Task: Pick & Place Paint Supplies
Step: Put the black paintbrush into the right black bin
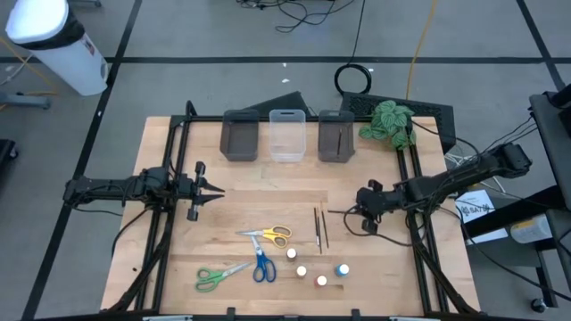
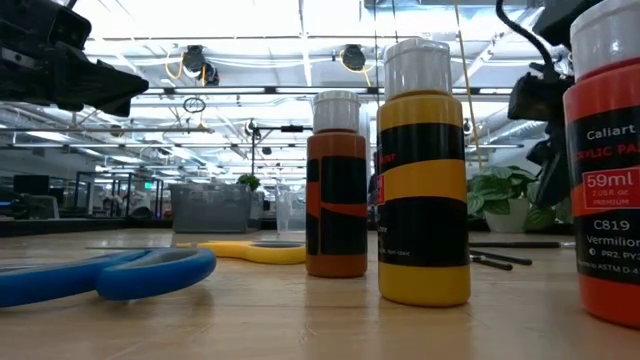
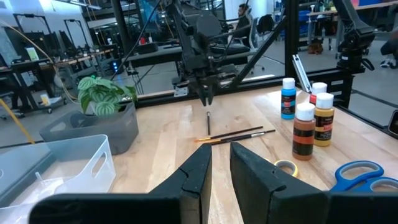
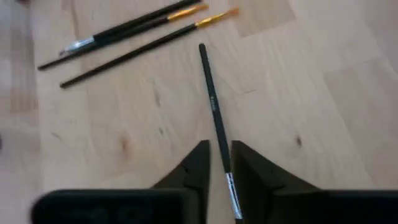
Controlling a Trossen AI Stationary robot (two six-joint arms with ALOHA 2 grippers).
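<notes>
One thin dark brush lies flat on the wooden table and runs between the fingers of my right gripper. That gripper is open by a narrow gap, slants down over the brush's bristle end, and wood shows on both sides of the brush. More brushes lie together just beyond. Yellow scissors, blue scissors, green scissors and small paint bottles, one of them blue, lie near the front edge. My left gripper waits at the left, level and slightly open, with nothing between its fingers.
Two grey bins and a clear bin stand in a row at the table's far edge, with a leafy plant at the far right. Bare wood lies between the two arms. Black frame rails run along both sides.
</notes>
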